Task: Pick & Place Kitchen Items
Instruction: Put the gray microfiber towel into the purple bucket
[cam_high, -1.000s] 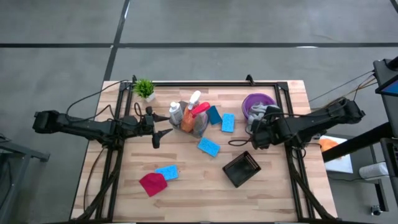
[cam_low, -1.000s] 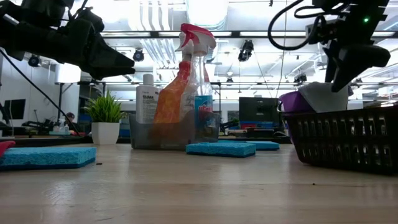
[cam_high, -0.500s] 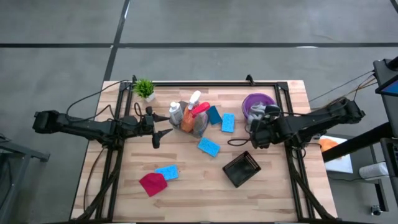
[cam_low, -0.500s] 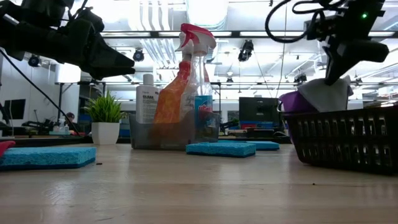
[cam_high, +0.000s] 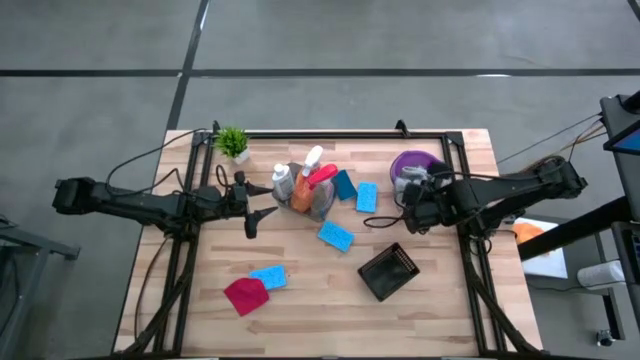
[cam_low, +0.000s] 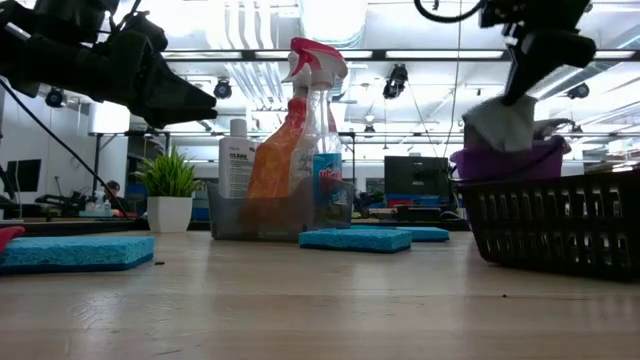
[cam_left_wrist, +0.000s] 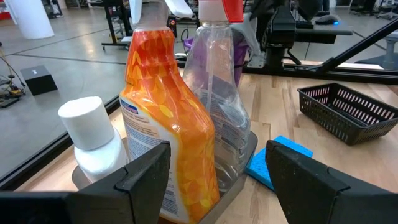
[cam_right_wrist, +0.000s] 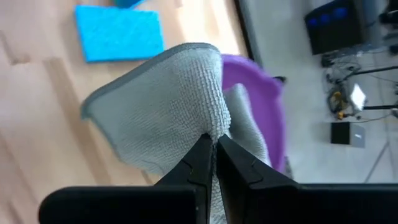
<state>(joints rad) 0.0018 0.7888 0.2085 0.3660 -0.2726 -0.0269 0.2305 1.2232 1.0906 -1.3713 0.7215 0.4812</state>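
Grey cloth pinched above the purple bowl

Right gripper clamps the grey cloth by a fold (clean lift from the purple bowl); left gripper waits open.

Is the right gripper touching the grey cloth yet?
Touching. The right wrist view shows the right gripper shut, its fingertips pinching a fold of the grey cloth above the purple bowl.

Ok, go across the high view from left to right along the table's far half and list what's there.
Potted plant → tray of bottles → blue sponge → right gripper, shut on the grey cloth → purple bowl.
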